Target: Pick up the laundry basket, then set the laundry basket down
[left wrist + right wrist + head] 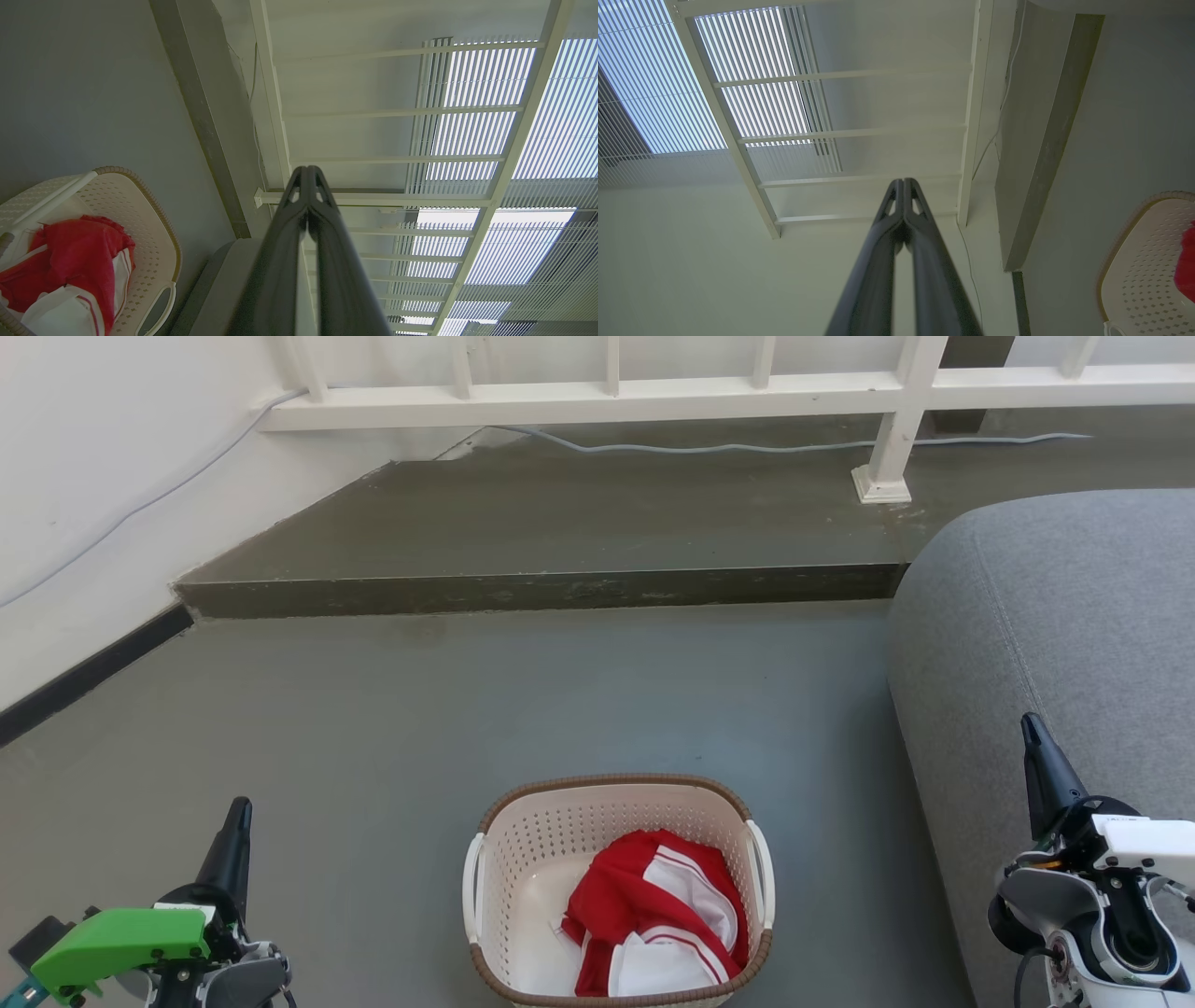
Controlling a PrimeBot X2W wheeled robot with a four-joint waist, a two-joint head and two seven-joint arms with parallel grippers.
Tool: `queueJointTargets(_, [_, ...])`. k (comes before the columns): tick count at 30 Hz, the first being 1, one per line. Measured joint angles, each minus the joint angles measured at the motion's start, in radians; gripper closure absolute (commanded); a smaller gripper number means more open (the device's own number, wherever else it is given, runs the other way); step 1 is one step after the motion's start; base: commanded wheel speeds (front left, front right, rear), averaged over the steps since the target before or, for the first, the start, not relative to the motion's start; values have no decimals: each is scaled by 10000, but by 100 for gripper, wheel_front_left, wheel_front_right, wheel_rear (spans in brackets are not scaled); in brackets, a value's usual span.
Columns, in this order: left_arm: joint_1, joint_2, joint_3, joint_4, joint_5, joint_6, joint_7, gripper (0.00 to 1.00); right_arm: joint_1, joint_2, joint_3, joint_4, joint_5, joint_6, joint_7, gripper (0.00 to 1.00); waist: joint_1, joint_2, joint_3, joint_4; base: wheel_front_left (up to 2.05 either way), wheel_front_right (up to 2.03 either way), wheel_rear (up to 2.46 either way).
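The laundry basket (560, 831) stands on the grey floor (448, 709) at the near middle of the scene, close to the grey sofa (1074, 616) on its right but apart from it. It is thin perforated plastic, so it probably weighs little and holds its shape, though the walls may flex if squeezed hard. Inside lies a red-and-white garment (653, 915), bunched toward the right side. It is soft and likely light, but it may tip the balance slightly to the right.

The best places to take hold look to be the two slim white handles, the left handle (471, 887) and the right handle (764, 882), one on each short side just below the brown rim (607, 778). They look smooth, so a pinch could slip. Fingers hooked under each loop would likely be more secure, with both sides raised together to keep the basket level.

The left gripper (241, 805) hovers at the near left and the right gripper (1030, 723) at the near right, in front of the sofa, both well apart from the basket. In the wrist views each pair of fingers is pressed together at the tips, with nothing between them. They would need to spread before meeting the handles.
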Motion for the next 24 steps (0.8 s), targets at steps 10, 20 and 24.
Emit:
queueJointTargets(10, [0, 0, 0, 0, 0, 0, 0, 100, 0, 0, 0, 0, 0, 0, 0, 100, 0, 0, 0, 0, 0, 0, 0])
queueJointTargets(20, [331, -186, -61, 357, 0, 13, -52, 0, 417, 182, 40, 347, -6, -56, -35, 0, 0, 0, 3, 0, 0, 0, 0])
queueJointTargets(24, [325, -186, -104, 326, 75, 13, -128, 0, 417, 180, 56, 311, -180, -56, -125, 0, 0, 0, 0, 9, 0, 0, 0])
